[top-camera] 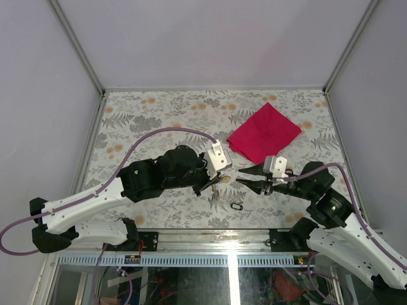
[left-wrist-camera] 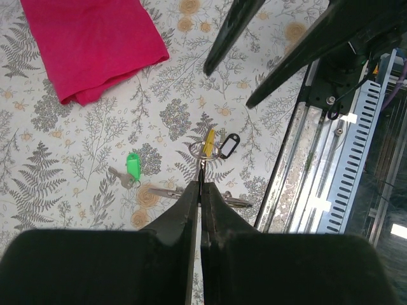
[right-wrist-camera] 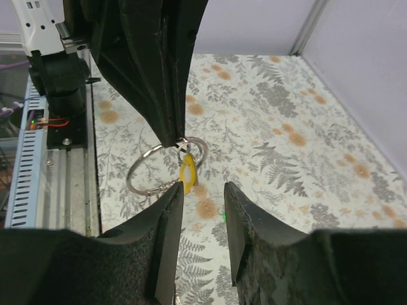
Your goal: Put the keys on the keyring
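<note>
My left gripper is shut on the silver keyring and holds it above the table; it also shows in the left wrist view. A pale yellow key tag hangs on the ring. In the right wrist view the keyring and yellow tag hang just beyond my right gripper, which is open and empty, its left finger close to the tag. A black-framed key tag lies on the table below and also shows in the left wrist view. A green-tagged key and bare silver keys lie nearby.
A red cloth lies at the back right of the floral table. The metal rail runs along the table's near edge. My right gripper points left at the left gripper, a short gap between them.
</note>
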Controlling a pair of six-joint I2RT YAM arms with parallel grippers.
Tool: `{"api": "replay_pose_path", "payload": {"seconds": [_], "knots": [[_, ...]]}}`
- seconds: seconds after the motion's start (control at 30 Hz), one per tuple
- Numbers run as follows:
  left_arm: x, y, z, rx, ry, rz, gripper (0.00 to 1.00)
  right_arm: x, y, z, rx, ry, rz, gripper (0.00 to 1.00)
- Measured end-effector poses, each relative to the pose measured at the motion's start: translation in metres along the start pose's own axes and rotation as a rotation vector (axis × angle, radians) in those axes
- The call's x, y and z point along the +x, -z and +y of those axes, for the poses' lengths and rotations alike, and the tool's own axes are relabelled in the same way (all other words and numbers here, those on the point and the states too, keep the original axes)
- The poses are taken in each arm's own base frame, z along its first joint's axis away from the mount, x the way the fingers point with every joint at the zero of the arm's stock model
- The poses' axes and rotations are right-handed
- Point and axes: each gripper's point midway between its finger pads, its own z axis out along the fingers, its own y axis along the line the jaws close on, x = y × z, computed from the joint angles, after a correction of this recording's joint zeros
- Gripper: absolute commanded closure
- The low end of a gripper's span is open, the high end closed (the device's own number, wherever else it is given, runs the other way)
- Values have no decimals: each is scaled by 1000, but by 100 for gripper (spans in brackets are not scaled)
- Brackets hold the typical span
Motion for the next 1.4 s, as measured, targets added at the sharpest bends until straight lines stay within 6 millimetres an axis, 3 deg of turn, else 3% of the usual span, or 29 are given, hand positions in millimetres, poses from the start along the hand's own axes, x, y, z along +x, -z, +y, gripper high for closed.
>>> {"api": "replay_pose_path", "payload": {"seconds": [0.13,0.47,0.8,1.4], "knots": [[2,-4,1,-9,15,9,100,5,-6,6,-43,-37,14,64],[4,-7,1,-10,23,17,100,-10,-15,22,-172,-7,-61,65],[4,-7,1,-9,23,19,100,7,-27,23,-214,-16,-14,66],[5,-8,1,-8,23,23,100,16,-32,18,-205,-9,12,85]]}}
